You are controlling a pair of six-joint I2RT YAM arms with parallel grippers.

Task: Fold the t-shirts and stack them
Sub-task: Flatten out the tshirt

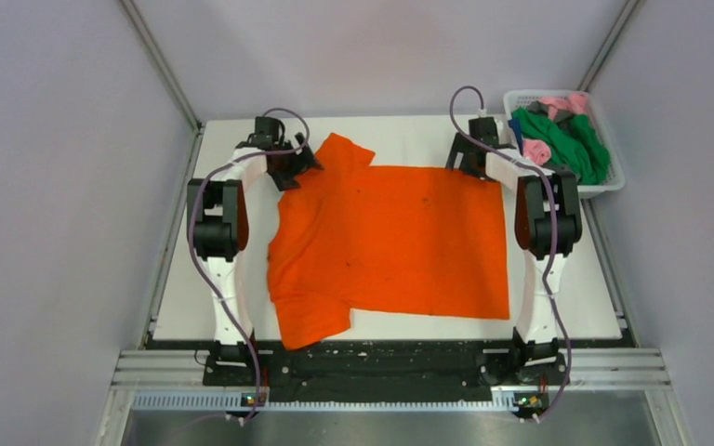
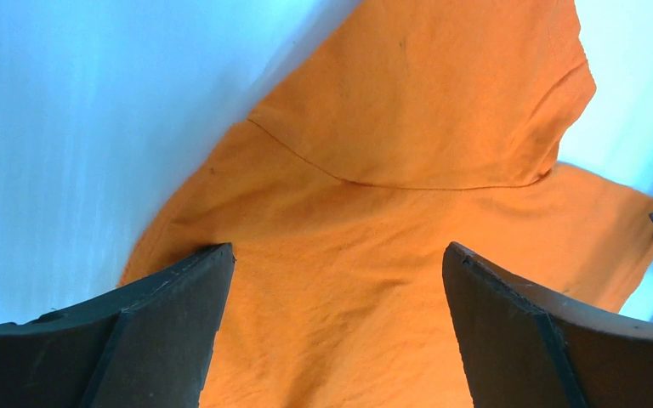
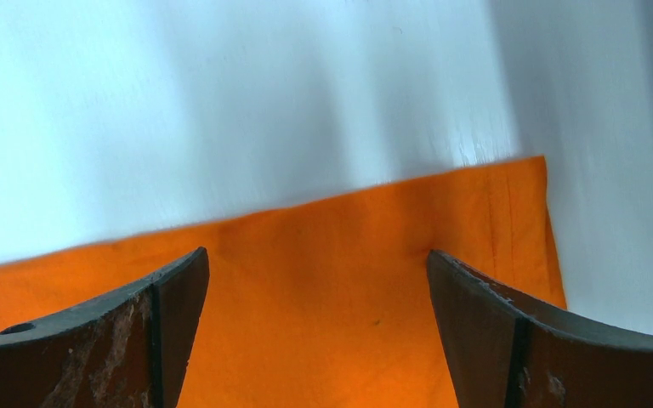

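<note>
A bright orange t-shirt [image 1: 390, 242] lies spread flat on the white table, sleeves to the left, hem to the right. My left gripper [image 1: 290, 167] is open over its far-left shoulder; in the left wrist view [image 2: 337, 255] the far sleeve [image 2: 425, 93] lies beyond the jaws. My right gripper [image 1: 466, 160] is open over the far-right hem corner, seen in the right wrist view [image 3: 318, 259] with the orange corner [image 3: 519, 221] just right of the jaws. Neither gripper holds cloth. Green [image 1: 572, 144] and pink [image 1: 536, 150] shirts lie in the basket.
A white mesh basket [image 1: 613, 181] stands on the table's far right corner, heaped with shirts. Grey walls close in on the left, back and right. The white table [image 1: 409, 130] shows a bare strip behind the shirt and a black rail runs along the near edge.
</note>
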